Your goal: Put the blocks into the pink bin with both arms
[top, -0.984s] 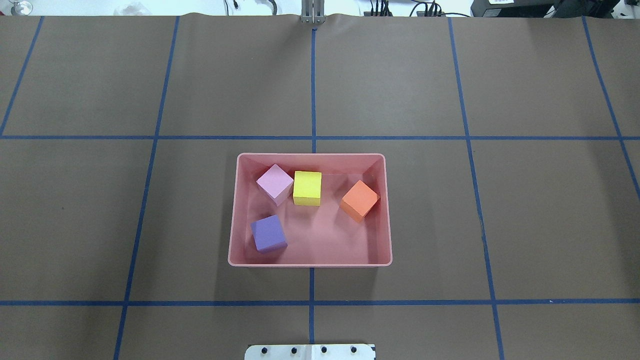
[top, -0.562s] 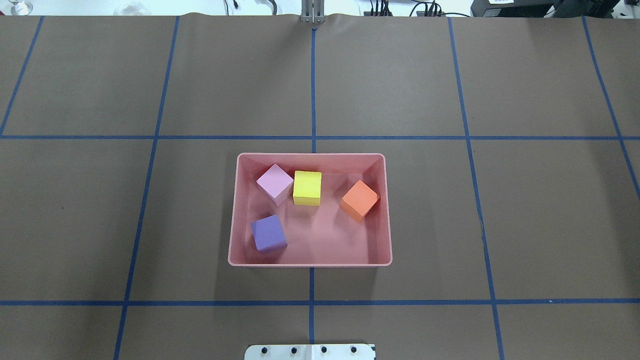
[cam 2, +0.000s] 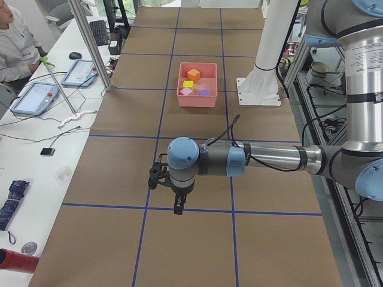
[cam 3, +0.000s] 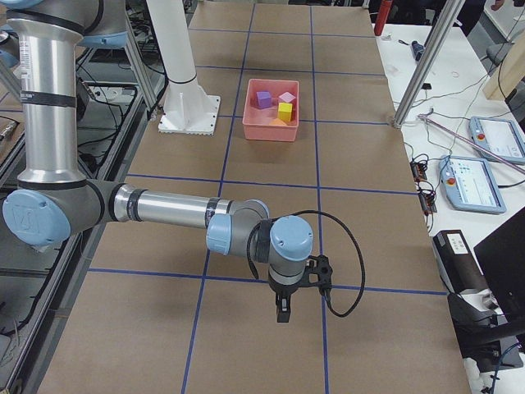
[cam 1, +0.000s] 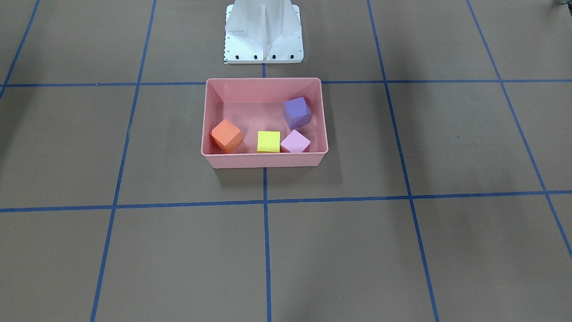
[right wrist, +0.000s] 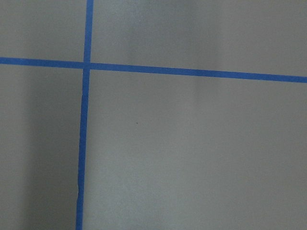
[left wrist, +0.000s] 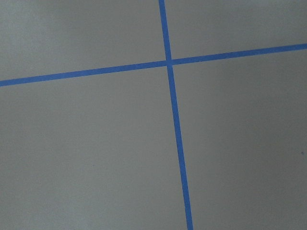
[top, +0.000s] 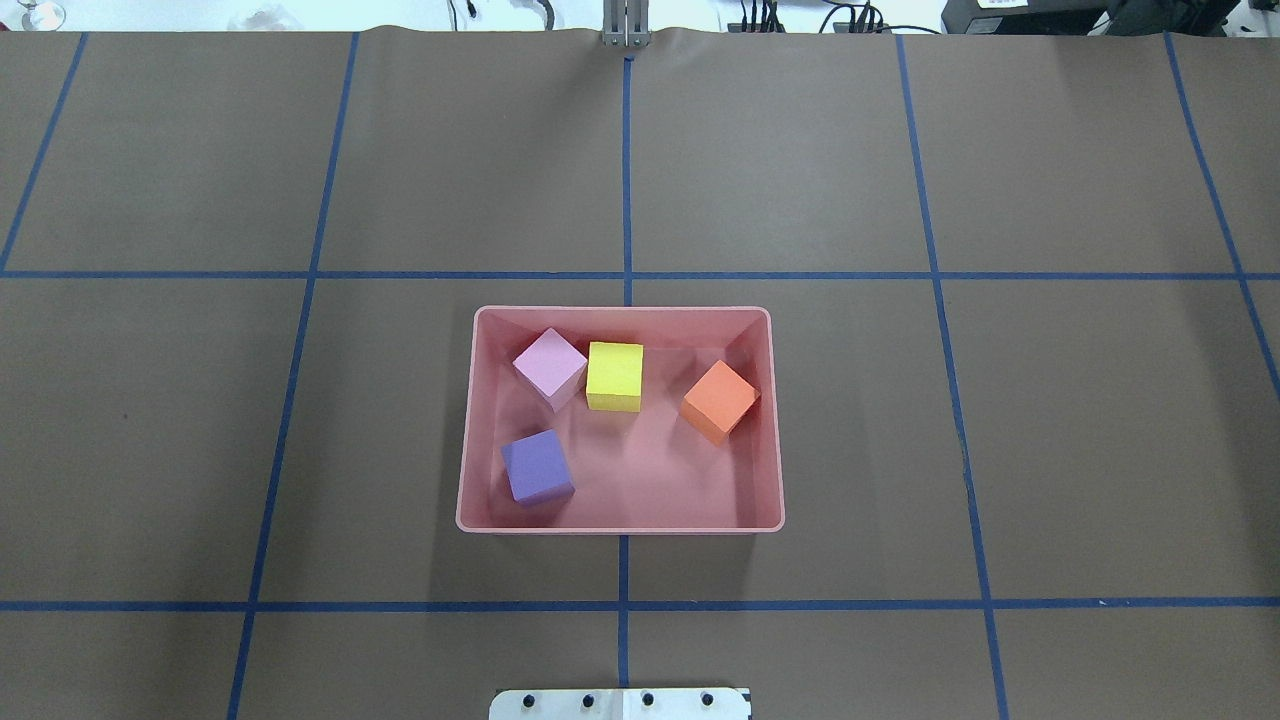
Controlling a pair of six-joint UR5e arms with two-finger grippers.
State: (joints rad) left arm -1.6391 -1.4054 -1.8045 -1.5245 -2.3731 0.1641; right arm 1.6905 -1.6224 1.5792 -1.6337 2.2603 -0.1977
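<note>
The pink bin point(top: 620, 527) stands at the middle of the table, and also shows in the front-facing view point(cam 1: 263, 160). Inside it lie the light pink block point(top: 550, 365), the yellow block point(top: 614, 374), the orange block point(top: 719, 399) and the purple block point(top: 537, 466). Both arms are out of the overhead and front-facing views. My left gripper point(cam 2: 176, 206) shows only in the exterior left view, pointing down over bare table far from the bin. My right gripper point(cam 3: 283, 310) shows only in the exterior right view, likewise far from the bin. I cannot tell whether either is open or shut. Both wrist views show only table and blue tape.
The white metal base point(cam 1: 263, 36) stands just behind the bin. Blue tape lines point(top: 625, 180) grid the brown table. A person point(cam 2: 12, 42) sits at a side bench with tablets point(cam 2: 36, 95) beyond the table's far edge. An aluminium post point(cam 2: 90, 42) stands there.
</note>
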